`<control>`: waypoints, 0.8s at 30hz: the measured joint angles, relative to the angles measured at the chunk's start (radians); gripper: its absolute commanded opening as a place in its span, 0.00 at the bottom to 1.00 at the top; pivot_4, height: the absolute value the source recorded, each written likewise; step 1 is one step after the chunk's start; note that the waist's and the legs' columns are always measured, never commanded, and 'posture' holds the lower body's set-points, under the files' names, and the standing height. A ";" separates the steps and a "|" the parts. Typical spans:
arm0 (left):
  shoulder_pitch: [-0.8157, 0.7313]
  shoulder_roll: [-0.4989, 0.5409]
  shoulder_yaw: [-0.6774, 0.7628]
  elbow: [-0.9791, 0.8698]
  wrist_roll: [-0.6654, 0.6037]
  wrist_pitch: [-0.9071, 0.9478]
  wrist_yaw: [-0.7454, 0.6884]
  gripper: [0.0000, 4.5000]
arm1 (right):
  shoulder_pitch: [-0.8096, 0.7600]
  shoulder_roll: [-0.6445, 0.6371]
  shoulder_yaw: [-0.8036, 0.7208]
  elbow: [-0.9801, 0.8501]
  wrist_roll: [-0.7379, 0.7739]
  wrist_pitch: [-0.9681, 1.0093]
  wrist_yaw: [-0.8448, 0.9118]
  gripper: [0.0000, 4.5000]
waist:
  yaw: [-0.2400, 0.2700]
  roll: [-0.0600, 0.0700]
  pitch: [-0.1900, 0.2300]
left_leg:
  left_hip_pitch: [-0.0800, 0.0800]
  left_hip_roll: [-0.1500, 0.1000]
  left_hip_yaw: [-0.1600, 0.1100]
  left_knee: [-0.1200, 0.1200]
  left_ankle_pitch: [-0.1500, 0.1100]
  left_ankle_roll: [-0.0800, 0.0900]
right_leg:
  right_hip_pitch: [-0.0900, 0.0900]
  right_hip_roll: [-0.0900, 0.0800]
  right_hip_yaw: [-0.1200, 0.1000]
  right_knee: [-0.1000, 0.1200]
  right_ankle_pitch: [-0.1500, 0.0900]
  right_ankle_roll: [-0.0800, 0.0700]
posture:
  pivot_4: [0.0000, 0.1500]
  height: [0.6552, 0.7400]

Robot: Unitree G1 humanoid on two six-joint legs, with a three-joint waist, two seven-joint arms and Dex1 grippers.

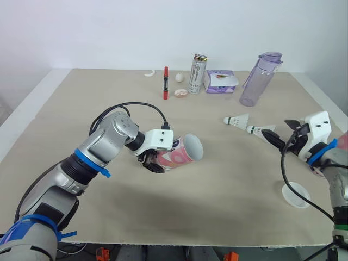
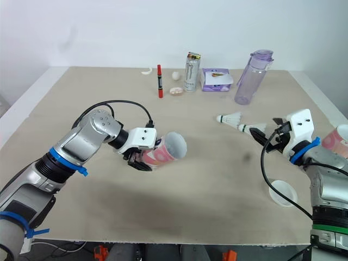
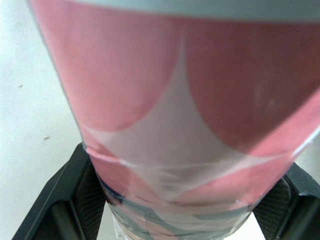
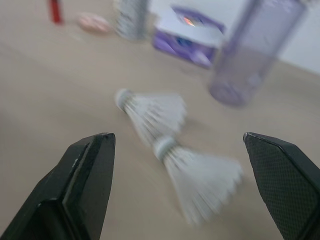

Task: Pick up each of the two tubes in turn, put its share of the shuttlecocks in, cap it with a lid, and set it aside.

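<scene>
Likely lab test station; plain white wall (image 1: 109, 32); beige worktable (image 1: 228, 201); stray can (image 1: 198, 73), bottle (image 1: 260, 79).

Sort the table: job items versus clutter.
Job: pink tube in left claw, second pink tube, shuttlecocks, white lid.
Clutter: red marker, energy drink can, purple tissue pack, purple water bottle, small white ball.

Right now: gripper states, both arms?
Left gripper: shut on the pink tube.
Right gripper: open, empty, pointed at the shuttlecocks.
</scene>
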 measured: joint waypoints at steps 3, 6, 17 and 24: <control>0.000 0.001 0.000 0.000 0.000 0.000 0.000 0.80 | -0.022 0.006 0.001 0.079 -0.006 -0.026 0.007 0.98 | -0.001 0.000 0.000 | 0.000 0.000 0.000 0.000 0.000 0.000 | 0.000 0.000 0.000 0.000 0.000 0.000 | 1.00 1.00; 0.000 0.001 0.000 0.000 0.000 0.000 0.000 0.80 | -0.048 0.008 0.014 0.136 -0.015 -0.040 0.026 0.98 | -0.001 0.000 0.000 | 0.000 0.000 0.000 0.000 0.000 0.000 | 0.000 0.000 0.000 0.000 0.000 0.000 | 1.00 1.00; 0.002 0.005 0.000 -0.007 0.000 0.004 0.001 0.80 | -0.178 0.067 0.089 0.297 -0.027 -0.038 0.090 0.98 | -0.004 0.000 0.000 | 0.000 0.000 0.000 0.000 0.000 0.000 | 0.000 0.000 0.001 0.000 0.000 0.001 | 1.00 1.00; 0.006 0.010 0.000 -0.019 0.000 0.010 0.004 0.80 | -0.249 0.081 0.090 0.400 -0.035 -0.035 0.089 0.72 | -0.004 0.000 0.000 | 0.000 0.000 0.000 -0.001 0.000 0.000 | 0.000 0.000 0.001 0.000 0.000 0.001 | 1.00 1.00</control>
